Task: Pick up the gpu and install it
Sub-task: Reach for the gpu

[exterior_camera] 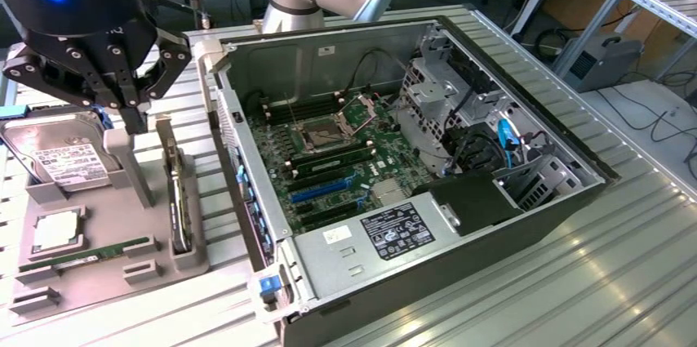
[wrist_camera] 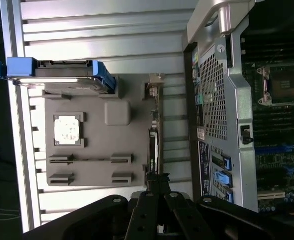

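The gpu (exterior_camera: 178, 200) stands on edge in a slot of the grey holder (exterior_camera: 98, 278) at the exterior view's left, its silver bracket at the far end. In the wrist view the gpu (wrist_camera: 151, 145) is a thin dark edge beside the holder (wrist_camera: 87, 172). My gripper (exterior_camera: 133, 122) hangs above the holder, just off the gpu's bracket end toward the exterior view's left. Its fingers are shut together with nothing between them. In the wrist view the gripper (wrist_camera: 156, 179) closes to a point over the gpu's edge.
An open computer case (exterior_camera: 490, 224) lies right of the holder, its motherboard and blue expansion slots (exterior_camera: 321, 188) exposed. On the holder sit a hard drive (exterior_camera: 65, 155) with blue rails, a processor chip (exterior_camera: 55, 233) and a green memory stick (exterior_camera: 98, 253). The bench top is ribbed metal.
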`<state>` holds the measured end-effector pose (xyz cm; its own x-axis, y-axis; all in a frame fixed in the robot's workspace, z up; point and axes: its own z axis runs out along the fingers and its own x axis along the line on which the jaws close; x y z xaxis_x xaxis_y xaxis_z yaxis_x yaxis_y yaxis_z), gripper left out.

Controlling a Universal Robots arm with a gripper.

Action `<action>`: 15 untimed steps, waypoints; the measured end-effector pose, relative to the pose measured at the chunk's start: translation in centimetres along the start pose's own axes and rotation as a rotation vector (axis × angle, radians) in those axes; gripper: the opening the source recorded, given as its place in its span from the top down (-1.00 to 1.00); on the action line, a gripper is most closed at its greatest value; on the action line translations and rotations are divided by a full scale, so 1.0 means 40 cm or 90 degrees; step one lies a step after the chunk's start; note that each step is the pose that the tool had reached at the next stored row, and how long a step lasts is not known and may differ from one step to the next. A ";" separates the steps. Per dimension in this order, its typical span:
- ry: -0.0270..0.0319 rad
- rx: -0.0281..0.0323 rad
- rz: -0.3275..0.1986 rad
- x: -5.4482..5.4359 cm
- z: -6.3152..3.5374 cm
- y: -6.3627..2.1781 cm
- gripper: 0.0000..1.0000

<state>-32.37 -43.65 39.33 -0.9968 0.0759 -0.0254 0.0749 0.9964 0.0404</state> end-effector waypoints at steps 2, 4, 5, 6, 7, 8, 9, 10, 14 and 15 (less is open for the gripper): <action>0.0000 0.0000 0.000 0.002 0.000 -0.002 0.79; -0.0001 0.0001 0.000 0.005 0.000 -0.004 0.79; -0.0001 0.0001 0.000 0.007 0.000 -0.005 0.79; -0.0001 0.0001 0.000 0.009 0.000 -0.006 0.79; 0.0000 0.0002 0.000 0.010 -0.001 -0.007 0.79; -0.0001 0.0002 0.000 0.012 -0.001 -0.008 0.79; -0.0001 0.0002 0.000 0.014 -0.001 -0.009 0.79; -0.0001 0.0002 0.000 0.015 -0.001 -0.010 0.79; -0.0001 0.0002 0.000 0.018 -0.001 -0.022 0.79; -0.0001 0.0002 0.000 0.018 -0.001 -0.024 0.79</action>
<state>-33.18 -44.55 39.32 -0.9968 0.0761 -0.0255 0.0750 0.9964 0.0402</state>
